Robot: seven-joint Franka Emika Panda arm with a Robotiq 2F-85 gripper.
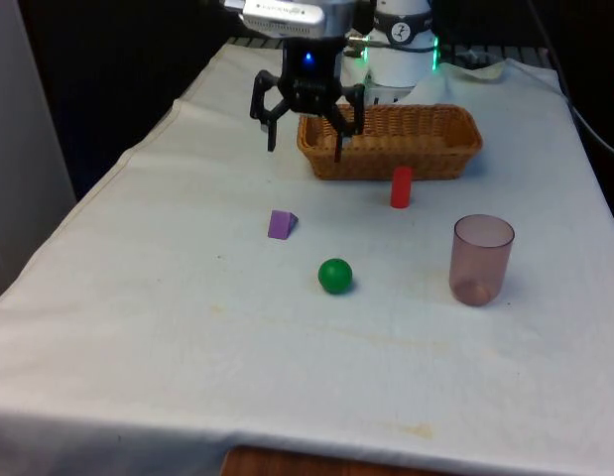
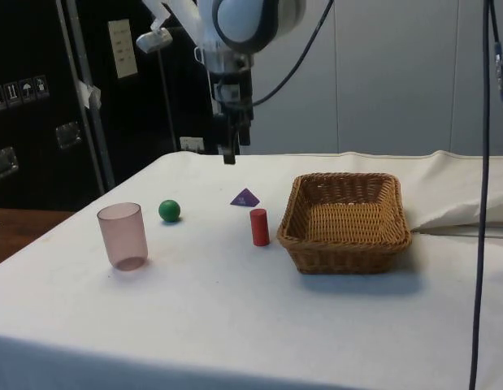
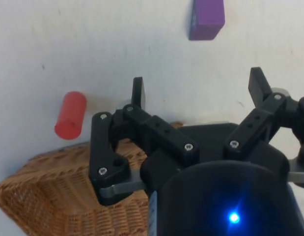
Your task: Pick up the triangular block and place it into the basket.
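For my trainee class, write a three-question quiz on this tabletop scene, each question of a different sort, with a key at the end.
1. True or false: the purple triangular block already lies inside the wicker basket.
2. Multiple choice: in the front view, which thing stands nearest the basket's front wall? A) the green ball B) the red cylinder C) the pink cup
3. Fill in: the claw hangs above the cloth with its fingers ____ and nothing between them.

Key:
1. False; it sits on the white cloth, apart from the basket.
2. B.
3. open.
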